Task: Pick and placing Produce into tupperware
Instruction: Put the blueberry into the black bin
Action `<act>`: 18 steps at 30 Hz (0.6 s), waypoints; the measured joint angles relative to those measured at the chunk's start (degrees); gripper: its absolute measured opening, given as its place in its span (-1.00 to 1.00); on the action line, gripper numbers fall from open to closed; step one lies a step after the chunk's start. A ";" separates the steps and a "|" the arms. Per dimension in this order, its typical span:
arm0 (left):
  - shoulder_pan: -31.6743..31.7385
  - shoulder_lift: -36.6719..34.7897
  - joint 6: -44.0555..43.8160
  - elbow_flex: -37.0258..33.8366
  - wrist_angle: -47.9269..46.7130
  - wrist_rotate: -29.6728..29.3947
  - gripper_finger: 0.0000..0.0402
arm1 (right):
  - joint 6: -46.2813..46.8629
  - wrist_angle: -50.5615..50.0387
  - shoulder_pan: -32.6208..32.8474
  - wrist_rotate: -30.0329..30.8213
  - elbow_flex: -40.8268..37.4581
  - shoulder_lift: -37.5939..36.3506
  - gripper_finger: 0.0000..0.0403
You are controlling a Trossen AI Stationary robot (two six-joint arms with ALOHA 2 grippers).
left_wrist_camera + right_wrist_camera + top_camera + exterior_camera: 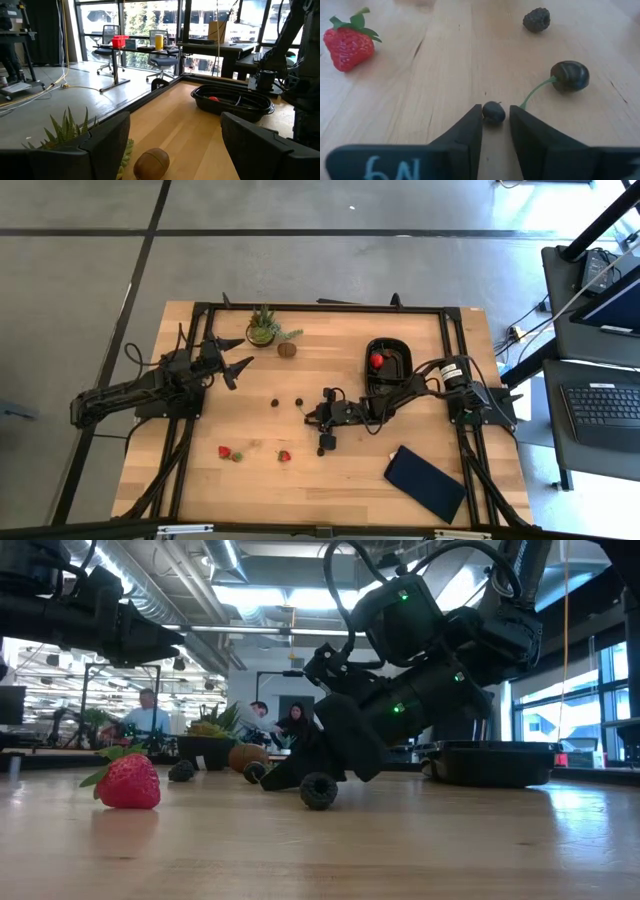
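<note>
While the left gripper point(237, 357) waits with fingers wide apart and empty near the plant point(263, 327), the right gripper point(495, 122) pinches a small dark berry point(493, 112) on the table point(340, 470). It should squeeze gently, lift straight, then carry it to the tupperware point(392, 385).

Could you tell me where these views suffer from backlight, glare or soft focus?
Low view: bright windows and ceiling lights leave the right arm nearly a silhouette; the strawberry is crisp, the people behind soft. Left wrist view: windows glare, its own fingers dark. Right wrist view: even light, the small berry between the pincer tips sharp, the strawberry slightly soft. High view: sun patch top right.
</note>
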 joint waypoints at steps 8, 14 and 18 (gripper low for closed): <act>0.00 0.00 2.45 0.00 0.01 -0.02 0.51 | -0.02 -0.25 -0.06 0.11 -0.07 -0.29 -0.59; -0.02 0.00 2.93 0.00 0.00 -0.02 0.51 | -1.15 0.42 -0.31 0.44 -0.10 -3.26 -0.67; -0.02 0.00 2.95 0.00 0.01 -0.02 0.51 | -1.51 -0.52 -0.40 0.39 -0.12 -6.00 -0.67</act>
